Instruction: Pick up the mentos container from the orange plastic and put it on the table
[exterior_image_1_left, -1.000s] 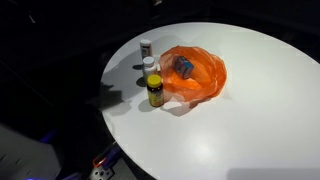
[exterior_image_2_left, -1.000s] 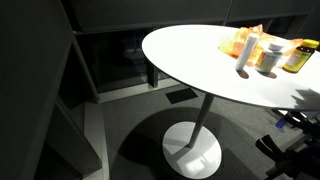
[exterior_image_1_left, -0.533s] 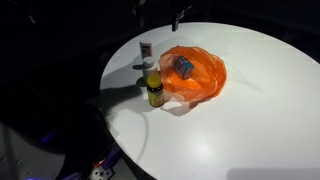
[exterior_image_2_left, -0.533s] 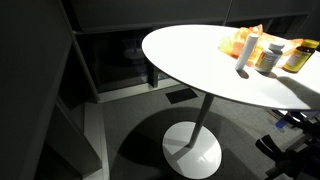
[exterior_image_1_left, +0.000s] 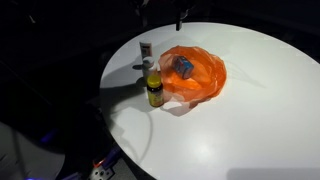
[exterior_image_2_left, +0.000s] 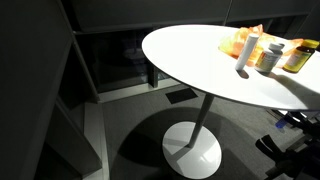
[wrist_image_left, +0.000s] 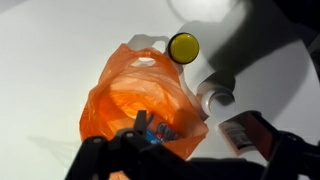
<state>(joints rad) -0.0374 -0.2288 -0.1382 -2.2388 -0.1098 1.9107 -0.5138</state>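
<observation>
The mentos container (exterior_image_1_left: 185, 66) is a small blue tub lying inside the crumpled orange plastic (exterior_image_1_left: 203, 77) on the white round table (exterior_image_1_left: 250, 120). In the wrist view the container (wrist_image_left: 160, 130) shows at the lower edge of the orange plastic (wrist_image_left: 120, 100), just ahead of my gripper (wrist_image_left: 185, 168). The dark fingers are spread wide and hold nothing. In an exterior view the arm (exterior_image_1_left: 160, 10) shows only dimly above the table's far edge. The orange plastic (exterior_image_2_left: 238, 40) also shows at the table's far side.
Three bottles stand close beside the plastic: a yellow-capped one (exterior_image_1_left: 154, 90) (wrist_image_left: 183, 47) and two white-capped ones (exterior_image_1_left: 146, 48) (wrist_image_left: 250, 130). The table stands on a single pedestal (exterior_image_2_left: 195, 140), and the surroundings are dark.
The arm has come into view above the far edge of the table and its shadow has shifted. The container, plastic and bottles have not moved.
</observation>
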